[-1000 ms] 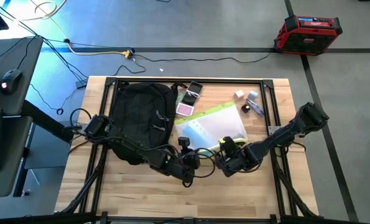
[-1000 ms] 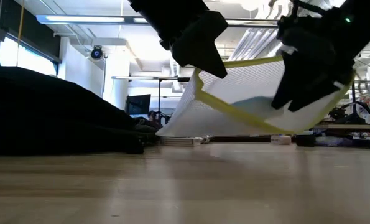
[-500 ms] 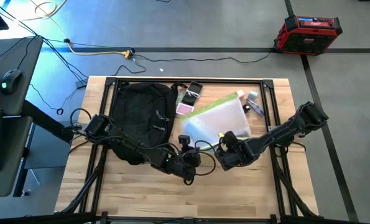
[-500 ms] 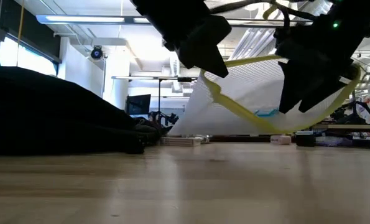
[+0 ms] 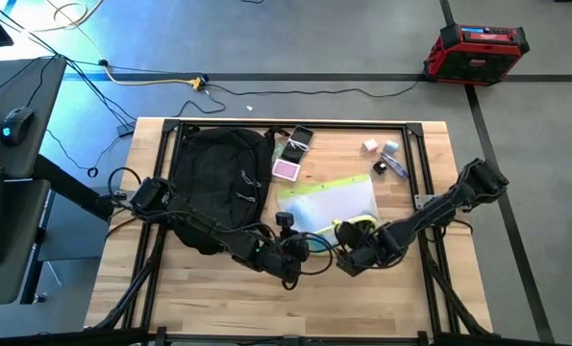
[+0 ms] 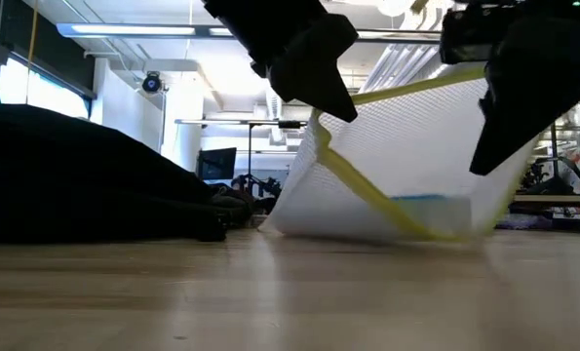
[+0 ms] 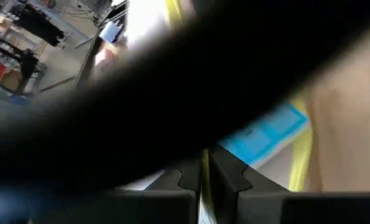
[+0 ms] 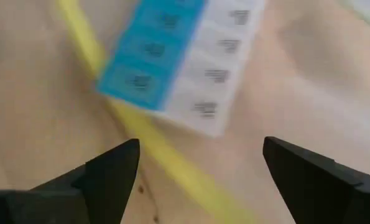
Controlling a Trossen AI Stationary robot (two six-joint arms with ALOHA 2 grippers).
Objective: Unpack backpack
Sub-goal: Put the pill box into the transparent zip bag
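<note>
High view: the left gripper (image 5: pixel 295 245) sits near the table's front middle, its fingers clenched on the yellow edge of a white mesh pouch (image 5: pixel 329 204); the left wrist view shows the 2 dark fingers (image 7: pixel 225 177) pressed together with a thin yellow strip between them. The right gripper (image 5: pixel 355 252) is just beside it, to the pouch's front right corner, fingers (image 8: pixel 110 171) spread wide and grasping nothing; the right wrist view looks down between them at a pill organizer (image 8: pixel 178 56) with blue and white compartments and a yellow band of the pouch's trim over bare wood.

Compared with half a second ago, the pouch has come down: it was tipped up toward the table's rear right, and now its lower edge rests on the table (image 6: pixel 270 292) in the low view, with the blue item showing through the mesh near the bottom. The right gripper has moved slightly forward and to the right, off the pouch.

The backpack (image 5: pixel 218 183) lies flat on the table's left half, behind the left arm, touching nothing the fingers hold. Between it and the pouch lie a pink card-like item (image 5: pixel 286 169) and a small dark device (image 5: pixel 301 137); several small objects (image 5: pixel 384 154) are scattered at the rear right. A red and black case (image 5: pixel 475 50) stands on the floor beyond the table.
</note>
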